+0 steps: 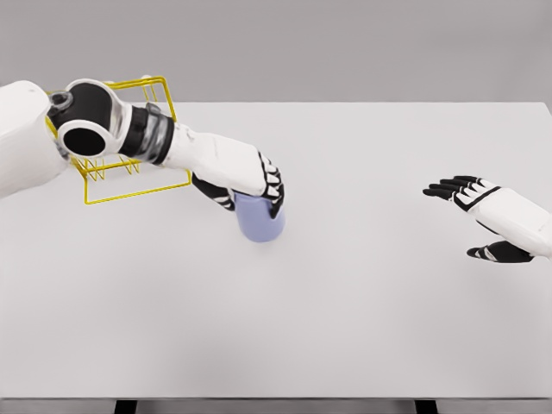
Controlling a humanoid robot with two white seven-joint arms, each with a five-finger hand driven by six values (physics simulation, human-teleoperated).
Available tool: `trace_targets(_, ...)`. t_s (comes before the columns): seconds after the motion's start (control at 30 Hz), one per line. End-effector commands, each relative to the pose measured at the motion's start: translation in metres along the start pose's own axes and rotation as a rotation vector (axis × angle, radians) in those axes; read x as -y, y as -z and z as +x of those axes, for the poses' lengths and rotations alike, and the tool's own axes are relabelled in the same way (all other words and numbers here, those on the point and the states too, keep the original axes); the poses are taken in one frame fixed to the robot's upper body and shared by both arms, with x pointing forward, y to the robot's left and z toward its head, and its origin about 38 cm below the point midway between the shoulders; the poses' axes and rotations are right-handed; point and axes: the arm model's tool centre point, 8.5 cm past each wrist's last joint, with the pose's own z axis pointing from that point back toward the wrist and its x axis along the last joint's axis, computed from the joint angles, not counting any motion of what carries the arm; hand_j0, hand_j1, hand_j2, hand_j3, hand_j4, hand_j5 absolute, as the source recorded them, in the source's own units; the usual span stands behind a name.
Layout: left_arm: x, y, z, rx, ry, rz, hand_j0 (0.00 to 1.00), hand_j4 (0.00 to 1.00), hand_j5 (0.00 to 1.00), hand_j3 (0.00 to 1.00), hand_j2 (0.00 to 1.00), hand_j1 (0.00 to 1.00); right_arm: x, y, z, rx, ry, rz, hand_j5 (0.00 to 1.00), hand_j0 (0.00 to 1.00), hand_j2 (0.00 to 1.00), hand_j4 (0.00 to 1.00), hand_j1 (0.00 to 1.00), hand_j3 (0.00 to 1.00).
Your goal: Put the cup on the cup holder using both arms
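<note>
A pale lavender cup (pixel 259 221) stands upright on the white table (pixel 345 328), left of the middle. My left hand (pixel 250 188) reaches in from the left and wraps the cup's top, thumb on the near left side and fingers on the right. A yellow wire cup holder (pixel 147 138) stands at the far left, largely hidden behind my left forearm and elbow. My right hand (pixel 470 220) hovers over the table's right side, palm facing down, fingers spread and holding nothing.
The table's far edge (pixel 362 103) runs across the top and its front edge (pixel 276 398) along the bottom. A wide stretch of bare tabletop lies between the cup and my right hand.
</note>
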Motion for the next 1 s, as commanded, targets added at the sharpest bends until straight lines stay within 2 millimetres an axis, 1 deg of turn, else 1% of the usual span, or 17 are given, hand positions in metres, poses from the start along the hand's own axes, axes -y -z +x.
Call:
trace_targets(0.0,0.0,-0.009,0.001,-0.007,-0.005,0.013,0.55,0.55,0.55,0.55,0.55,0.55,0.001,0.0,0.0,0.002,0.006,-0.006,1.0,1.0,1.0,1.0,1.0,1.0)
trace_targets(0.13,-0.003,-0.019,0.004,-0.011,0.001,0.029,0.55,0.55,0.55,0.55,0.55,0.55,0.0,0.001,0.001,0.004,0.007,-0.008,1.0,1.0,1.0,1.0,1.0,1.0)
trace_targets(0.23,-0.007,-0.031,0.005,-0.021,0.006,0.051,0.55,0.55,0.55,0.55,0.55,0.55,0.0,0.0,0.001,0.001,0.008,-0.01,1.0,1.0,1.0,1.0,1.0,1.0)
trace_targets(0.37,-0.008,-0.038,0.006,-0.029,0.01,0.057,0.55,0.55,0.55,0.55,0.55,0.55,0.001,0.0,0.001,0.002,0.006,-0.012,1.0,1.0,1.0,1.0,1.0,1.0)
trace_targets(0.53,-0.012,-0.059,0.004,-0.062,0.008,0.091,0.55,0.55,0.55,0.55,0.55,0.55,0.001,0.0,0.002,0.003,0.006,-0.009,1.0,1.0,1.0,1.0,1.0,1.0)
trace_targets(0.6,-0.01,-0.063,0.003,-0.072,0.004,0.09,0.55,0.55,0.55,0.55,0.55,0.55,0.0,0.0,0.002,0.003,0.008,-0.008,1.0,1.0,1.0,1.0,1.0,1.0)
trace_targets(0.73,-0.014,-0.077,-0.001,-0.101,0.006,0.112,0.55,0.55,0.55,0.55,0.55,0.55,0.0,-0.001,0.001,0.002,0.006,-0.004,1.0,1.0,1.0,1.0,1.0,1.0)
trace_targets(0.77,-0.018,-0.079,0.001,-0.1,0.016,0.123,0.55,0.55,0.55,0.55,0.55,0.55,0.0,-0.001,0.001,0.002,0.006,-0.004,1.0,1.0,1.0,1.0,1.0,1.0)
trace_targets(0.8,-0.02,-0.085,0.001,-0.111,0.019,0.131,0.55,0.55,0.55,0.55,0.55,0.55,-0.001,-0.001,0.002,0.002,0.009,-0.005,1.0,1.0,1.0,1.0,1.0,1.0)
trace_targets(0.97,-0.023,-0.098,0.001,-0.13,0.021,0.151,0.55,0.55,0.55,0.55,0.55,0.55,-0.004,-0.004,0.001,-0.002,0.012,0.006,1.0,1.0,1.0,1.0,1.0,1.0)
